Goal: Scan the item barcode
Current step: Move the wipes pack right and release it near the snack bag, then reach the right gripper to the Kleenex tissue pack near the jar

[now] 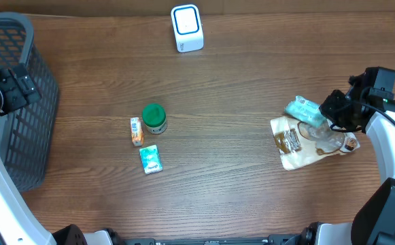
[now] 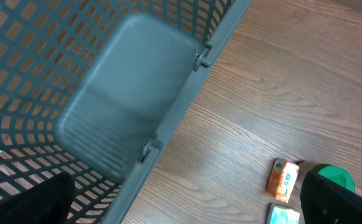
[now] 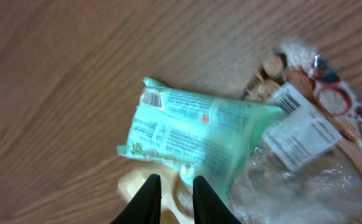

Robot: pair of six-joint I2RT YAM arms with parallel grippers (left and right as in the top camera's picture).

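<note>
The brown wood-grain counter point(image 1: 238, 177) fills the overhead view. At its left edge stands a big grey plastic basket with grid walls point(image 1: 27, 129). From the left wrist camera, only its solid grey floor and lattice sides show inside it. The left gripper point(image 2: 187, 193) hangs over the basket's near rim with its fingers spread wide apart and nothing between them.

On the right side of the counter lies a flat cream-coloured snack pouch point(image 1: 299, 153). A crinkled clear plastic window is set in its right part, with nut-like pieces printed beside it and a white printed label stuck on it. A mint-green soft plastic packet point(image 3: 193, 134), the item with the barcode, lies across the upper edge of that pouch. Its printed face is turned up, and a small barcode shows near one end in the right wrist view. The right gripper point(image 3: 173, 190) sits just short of the packet with its two dark fingers parted by a narrow gap. They grasp nothing, and the cream pouch is visible between them.

A white box-shaped barcode scanner with a blue-rimmed window point(image 1: 186, 27) stands at the far middle of the counter, well apart from the packet.

Left of centre sit three small things in a cluster: a round jar with a green lid point(image 1: 154, 117), a small teal packet point(image 1: 151, 159) below it, and a small orange carton point(image 1: 136, 131) just beside the jar.
</note>
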